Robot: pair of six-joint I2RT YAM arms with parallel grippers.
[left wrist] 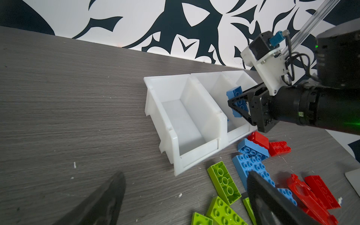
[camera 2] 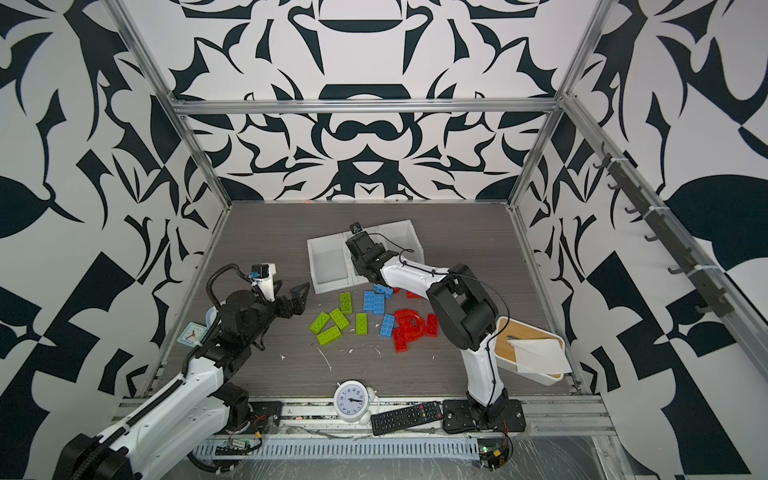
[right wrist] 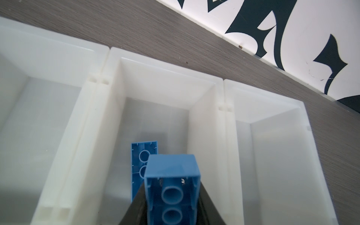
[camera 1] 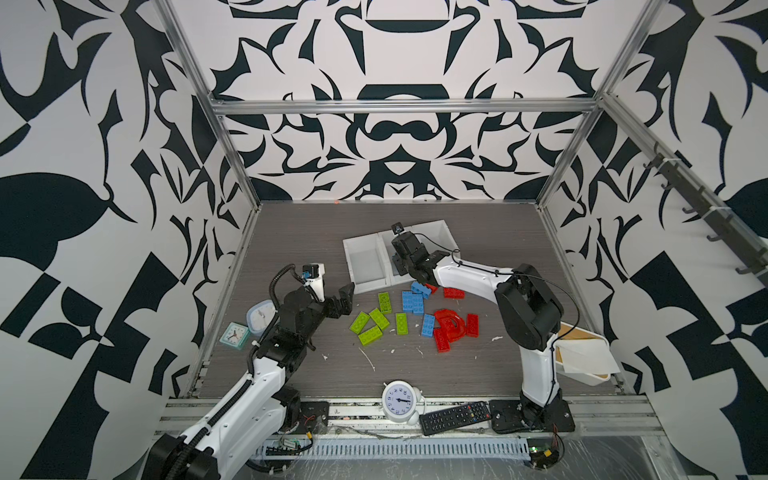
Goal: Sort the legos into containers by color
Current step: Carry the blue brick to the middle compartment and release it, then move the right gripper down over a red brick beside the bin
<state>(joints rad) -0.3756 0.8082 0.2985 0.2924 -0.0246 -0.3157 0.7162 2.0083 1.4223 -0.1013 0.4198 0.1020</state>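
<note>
Three joined bins [camera 1: 368, 262] are standing behind the loose bricks [camera 1: 412, 301]. One brick [right wrist: 140, 155] is lying in the middle bin [right wrist: 165, 68], and a second brick [right wrist: 172, 169] is hanging just above it.

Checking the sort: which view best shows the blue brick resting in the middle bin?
Right wrist view: the loose brick shows its underside in the middle bin, partly behind the held brick. Left wrist shows a sliver; both top views hide it.

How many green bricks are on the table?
5. One green brick lies on the table nearest the bins; four more bunch just in front. None seem hidden.
</note>
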